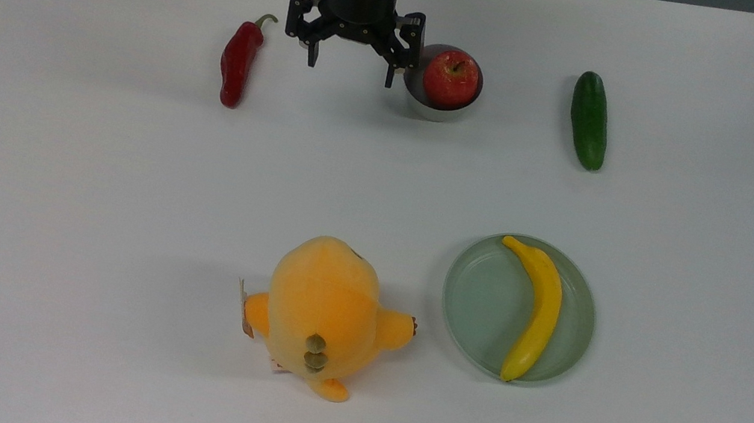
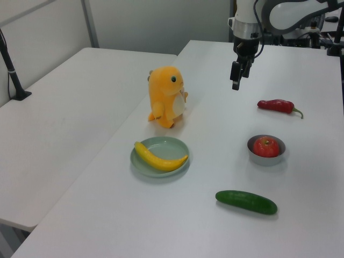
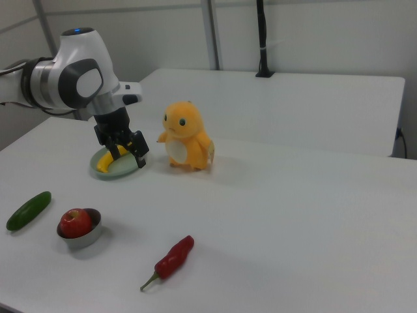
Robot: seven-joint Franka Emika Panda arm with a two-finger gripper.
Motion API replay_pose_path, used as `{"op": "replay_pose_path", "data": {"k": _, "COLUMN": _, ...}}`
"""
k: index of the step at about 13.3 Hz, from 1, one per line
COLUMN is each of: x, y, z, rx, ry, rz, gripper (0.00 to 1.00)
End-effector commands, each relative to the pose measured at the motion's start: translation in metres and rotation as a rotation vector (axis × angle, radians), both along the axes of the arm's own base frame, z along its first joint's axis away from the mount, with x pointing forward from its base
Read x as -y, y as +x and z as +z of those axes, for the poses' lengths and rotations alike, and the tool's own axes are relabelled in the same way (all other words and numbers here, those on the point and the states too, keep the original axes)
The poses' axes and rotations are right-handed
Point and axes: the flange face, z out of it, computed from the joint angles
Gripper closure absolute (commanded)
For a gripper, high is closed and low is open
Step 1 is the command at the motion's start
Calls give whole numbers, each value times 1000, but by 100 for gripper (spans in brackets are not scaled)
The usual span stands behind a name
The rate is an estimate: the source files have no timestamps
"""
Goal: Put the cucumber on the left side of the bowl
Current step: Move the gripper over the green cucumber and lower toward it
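Observation:
The dark green cucumber (image 1: 589,120) (image 2: 246,202) (image 3: 28,210) lies flat on the white table, to the right of the bowl in the top view. The small grey metal bowl (image 1: 430,112) (image 2: 266,160) (image 3: 83,239) holds a red apple (image 1: 451,78). My gripper (image 1: 351,70) (image 2: 236,80) (image 3: 128,154) hangs open and empty above the table. In the top view it sits between the bowl and the red chili pepper (image 1: 239,63), close to the bowl's left rim and far from the cucumber.
A pale-green plate (image 1: 477,295) (image 2: 169,145) holding a yellow banana (image 1: 537,309) sits nearer the front in the top view, beside an orange plush toy (image 1: 323,313) (image 2: 166,97) (image 3: 186,137). The chili (image 2: 277,106) (image 3: 172,258) lies on the side of the bowl away from the cucumber.

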Motion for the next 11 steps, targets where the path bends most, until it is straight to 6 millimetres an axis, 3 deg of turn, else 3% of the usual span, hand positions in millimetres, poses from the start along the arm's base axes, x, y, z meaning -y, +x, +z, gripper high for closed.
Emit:
{"op": "replay_pose_path", "data": {"k": 1, "x": -2, "y": -7, "z": 11, "rx": 16, "ry": 26, "rz": 39, "gripper": 0}}
{"op": "replay_pose_path", "data": {"k": 11, "x": -2, "y": -13, "z": 5, "rx": 2, "ry": 23, "rz": 53, "gripper": 0}}
